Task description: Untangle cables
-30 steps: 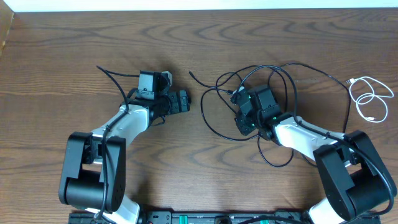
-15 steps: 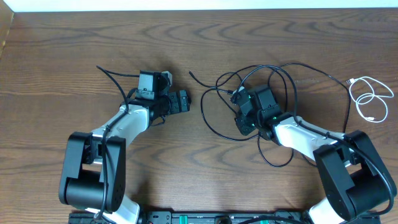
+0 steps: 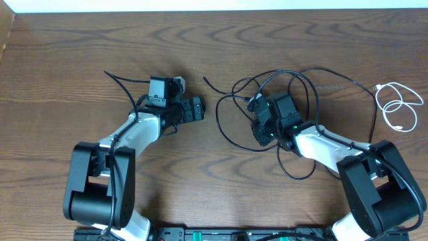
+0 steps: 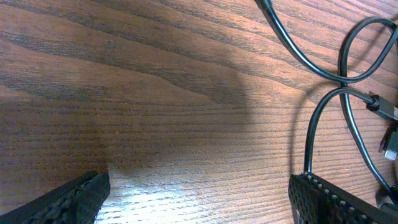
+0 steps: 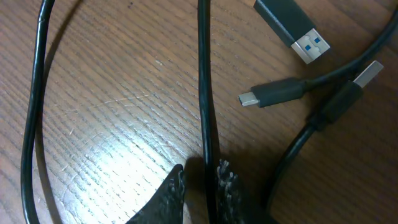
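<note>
L claw [image 4: 199,199] is hanging wide open over the tabletop [image 4: 155,93], near black cables [image 3: 218,117] tangled ctr-right. R claw [image 5: 202,183] is straddling one black cable [image 5: 205,93], jaws narrow; can't tell if pinching. White cable [image 3: 378,88] is lying apart, far right.

Several thin black flexible cables [image 5: 205,93] lie in overlapping, crossing loops right of centre on the table [image 3: 214,47]. Three of their small plug ends [image 5: 292,28] rest close together. A loosely coiled thin white cable [image 3: 400,104] lies well apart, far right.
</note>
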### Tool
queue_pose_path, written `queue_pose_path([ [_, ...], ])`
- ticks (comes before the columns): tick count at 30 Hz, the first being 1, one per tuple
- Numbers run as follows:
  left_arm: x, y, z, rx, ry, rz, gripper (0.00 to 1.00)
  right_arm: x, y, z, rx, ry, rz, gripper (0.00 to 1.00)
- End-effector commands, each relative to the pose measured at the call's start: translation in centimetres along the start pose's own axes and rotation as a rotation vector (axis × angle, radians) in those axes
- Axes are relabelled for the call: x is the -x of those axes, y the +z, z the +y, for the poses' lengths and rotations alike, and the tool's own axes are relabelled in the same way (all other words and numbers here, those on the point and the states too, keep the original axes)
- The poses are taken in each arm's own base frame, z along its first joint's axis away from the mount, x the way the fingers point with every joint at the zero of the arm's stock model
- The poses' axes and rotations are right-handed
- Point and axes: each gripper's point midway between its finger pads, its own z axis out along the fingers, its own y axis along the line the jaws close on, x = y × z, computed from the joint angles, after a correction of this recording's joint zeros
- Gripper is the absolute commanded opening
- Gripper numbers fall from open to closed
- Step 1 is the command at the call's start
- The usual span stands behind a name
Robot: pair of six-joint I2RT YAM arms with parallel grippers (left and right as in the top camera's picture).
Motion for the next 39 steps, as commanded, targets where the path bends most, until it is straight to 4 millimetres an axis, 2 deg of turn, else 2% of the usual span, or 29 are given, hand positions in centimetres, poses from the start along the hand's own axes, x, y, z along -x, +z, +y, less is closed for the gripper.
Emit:
queue_pose_path([
  [1, 0.0, -0.1, 0.1, 0.003, -0.002, -0.003, 0.98, -1.4, 0.5, 0.0, -0.007, -0.001, 0.046, 0.15],
  [13, 0.0, -0.1, 0.1, 0.003, -0.002, -0.003, 0.98, -1.6, 0.5, -0.2, -0.014, -0.001, 0.051, 0.14],
  [15, 0.0, -0.1, 0.1, 0.003, -0.002, -0.004, 0.98, -1.7, 0.5, -0.5, -0.037, -0.001, 0.056, 0.09],
  [16, 0.0, -0.1, 0.1, 0.003, -0.002, -0.003, 0.98, -1.7, 0.5, -0.7, -0.045, -0.001, 0.058, 0.02],
  [21, 0.0, -0.1, 0.1, 0.003, -0.002, -0.003, 0.98, -1.8, 0.5, -0.7, -0.05, 0.019, 0.059, 0.01],
  [25, 0.0, -0.1, 0.1, 0.003, -0.002, -0.003, 0.98, -1.0, 0.1, 0.8, 0.043, 0.062, 0.031, 0.01],
  [28, 0.0, -0.1, 0.1, 0.003, -0.002, -0.004, 0.98, 0.6, -1.5, 1.9, 0.128, 0.066, -0.024, 0.01],
  [32, 0.0, -0.1, 0.1, 0.003, -0.002, -0.003, 0.98, 2.6, -5.0, 2.3, 0.196, 0.085, -0.1, 0.01],
  [39, 0.0, -0.1, 0.1, 0.003, -0.002, -0.003, 0.98, 4.4, -10.5, 2.6, 0.27, 0.111, -0.2, 0.01],
])
